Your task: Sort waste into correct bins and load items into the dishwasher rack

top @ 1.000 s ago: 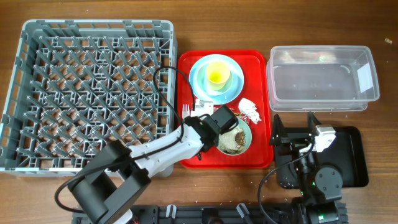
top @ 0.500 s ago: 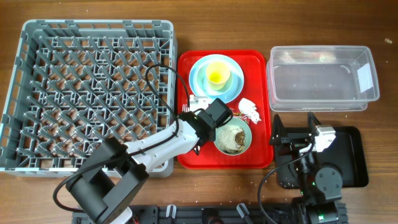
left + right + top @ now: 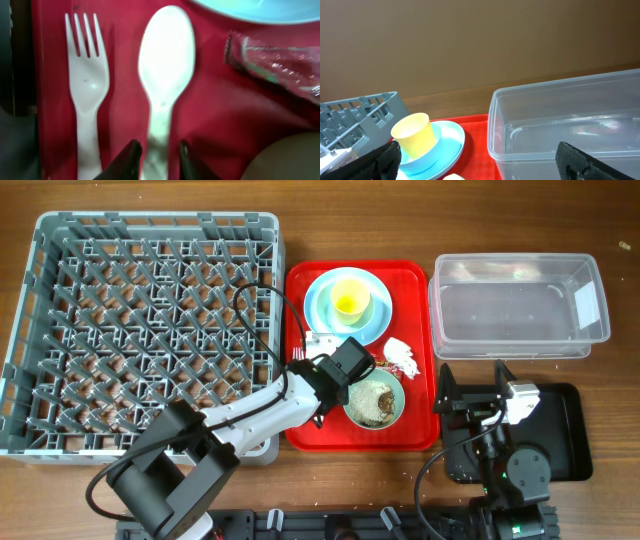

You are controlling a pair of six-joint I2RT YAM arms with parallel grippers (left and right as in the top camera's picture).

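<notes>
On the red tray, a white spoon (image 3: 165, 75) lies next to a white fork (image 3: 87, 80). My left gripper (image 3: 157, 152) is low over the tray with its jaws narrowly open on either side of the spoon's handle, a thin gap on each side. From overhead it sits at the tray's left edge (image 3: 325, 352). A red wrapper (image 3: 275, 70) lies beside the pale blue plate (image 3: 345, 310), which carries the yellow cup (image 3: 349, 301). A mint bowl (image 3: 375, 402) holds brown scraps, and a white tissue (image 3: 402, 355) lies near it. My right gripper (image 3: 487, 160) is wide open and holds nothing.
The grey dishwasher rack (image 3: 150, 330) fills the left side. The clear tub (image 3: 520, 260) stands at the back right. The black tray (image 3: 568, 430) lies under the right arm. The red tray (image 3: 412, 280) sits between rack and tub.
The left gripper moved slightly at the same height, staying over the cutlery beside the bowl, and is still moving. The right arm has not moved.
</notes>
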